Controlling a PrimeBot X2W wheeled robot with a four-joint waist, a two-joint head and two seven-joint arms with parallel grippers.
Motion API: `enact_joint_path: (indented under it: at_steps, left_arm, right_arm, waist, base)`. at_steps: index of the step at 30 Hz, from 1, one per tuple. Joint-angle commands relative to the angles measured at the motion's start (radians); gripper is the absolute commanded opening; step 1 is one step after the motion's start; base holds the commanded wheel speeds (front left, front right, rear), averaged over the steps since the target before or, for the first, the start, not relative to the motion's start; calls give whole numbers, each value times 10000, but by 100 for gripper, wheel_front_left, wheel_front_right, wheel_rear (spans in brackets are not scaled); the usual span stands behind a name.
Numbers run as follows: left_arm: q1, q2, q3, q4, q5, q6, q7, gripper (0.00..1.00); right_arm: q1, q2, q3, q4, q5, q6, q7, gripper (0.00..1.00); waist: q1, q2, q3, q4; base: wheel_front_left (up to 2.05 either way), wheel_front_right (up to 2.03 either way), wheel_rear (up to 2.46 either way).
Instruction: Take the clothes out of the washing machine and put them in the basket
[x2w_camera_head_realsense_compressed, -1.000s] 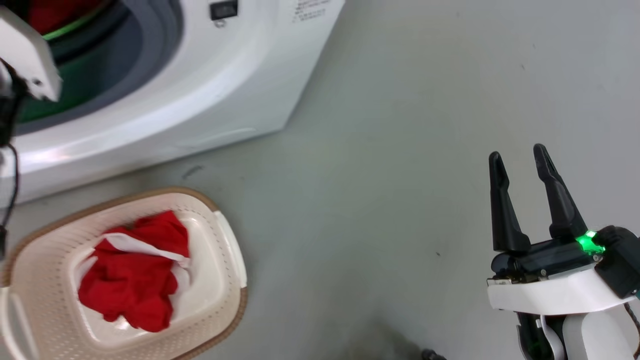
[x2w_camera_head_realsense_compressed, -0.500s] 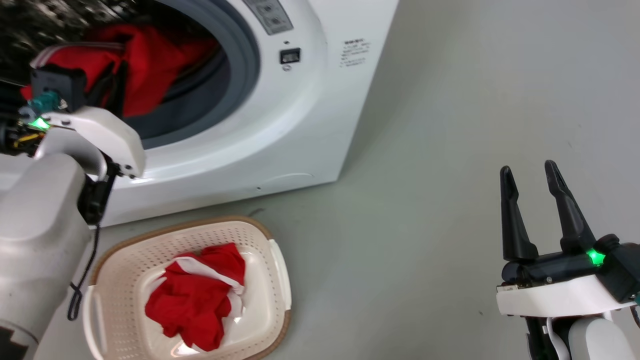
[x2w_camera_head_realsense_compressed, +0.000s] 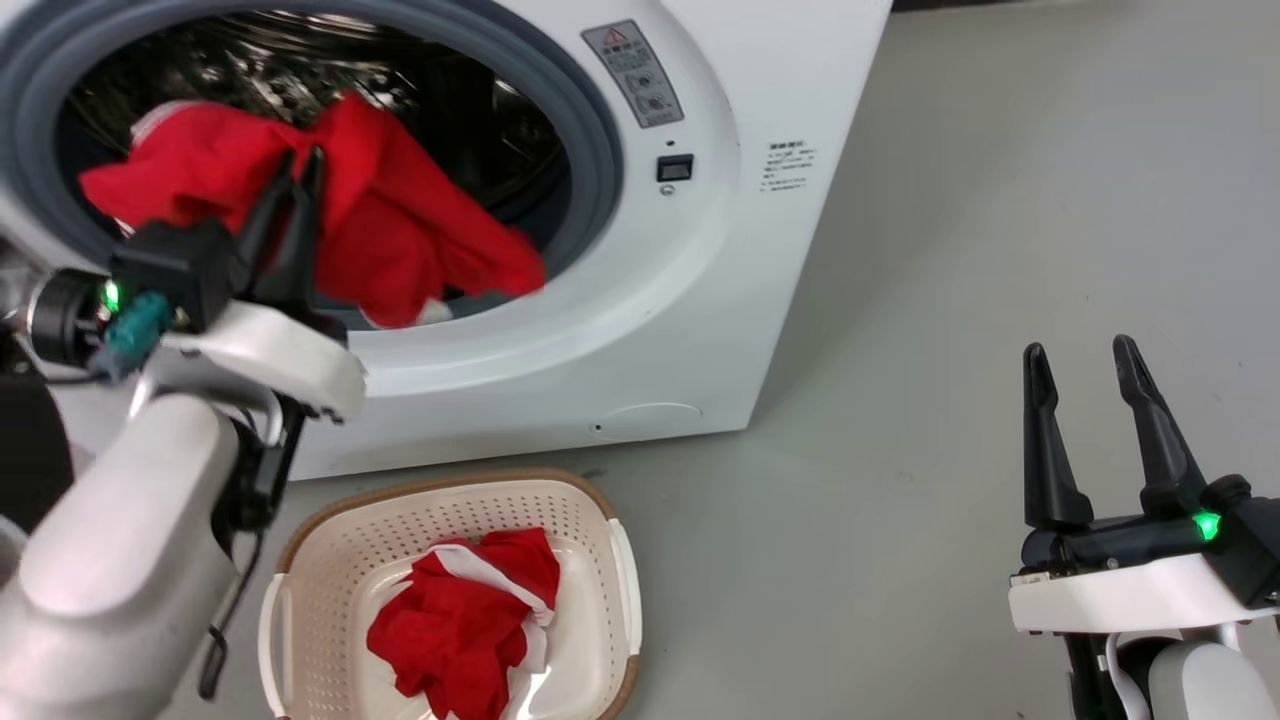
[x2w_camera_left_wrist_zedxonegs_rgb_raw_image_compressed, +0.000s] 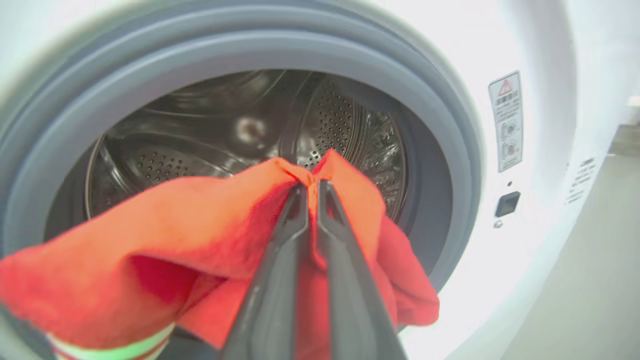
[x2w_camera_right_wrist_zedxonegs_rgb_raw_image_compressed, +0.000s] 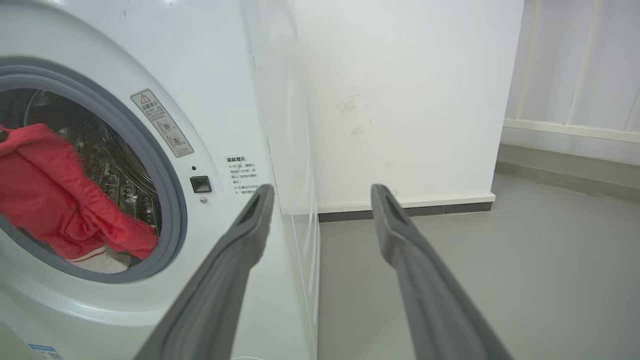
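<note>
The red garment hangs in the mouth of the washing machine. Its lower edge reaches the bottom lip of the grey door seal, one end trails toward the right of the opening, and the perforated steel drum shows behind it. My left gripper is clamped on a fold near the top of the cloth. Its two dark fingers lie almost together with red fabric bunched between the tips, pointing up and into the opening. My pale left forearm rises from the lower left of the head view. On the floor just before the machine, below the opening, stands the cream basket, and a second red garment with white trim lies crumpled inside it. My forearm passes just beside the basket's left rim. On the washer's front, right of the seal, are a warning label and a small black square button. My right gripper hangs over bare floor well to the right of the machine, fingers spread apart with nothing between them. A green light glows at its base. Along its fingers I see the washer's right front corner and a white wall.
</note>
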Motion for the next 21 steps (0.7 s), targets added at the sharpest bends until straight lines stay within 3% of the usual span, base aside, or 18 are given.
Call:
enact_joint_path:
  at_steps: [1,10,16,21]
  left_arm:
    - [222,38,88,-219,71,82,-50,0]
    - [1820,357,427,-2498,733,505,-52,0]
    - [2660,403,224,-2918,373,618,368,0]
    - [3184,478,-160,-2353,266,529,791,0]
  right_arm:
    - [111,0,8,24,-35,-7,-16,100]
    - [263,-2,-107,130,-22,-7,-18,100]
    - [220,0,-156,128,70,-7,-16,100]
    - [50,-2,26,76,50,-7,-18,100]
  waist:
    - [2,-1,-125,123]
    - [2,-1,-416,549]
    - [2,-1,-377,674]
    - [2,-1,30,595]
  base:
    - [0,0,0]
    - [0,0,0]
    - [0,0,0]
    - [0,0,0]
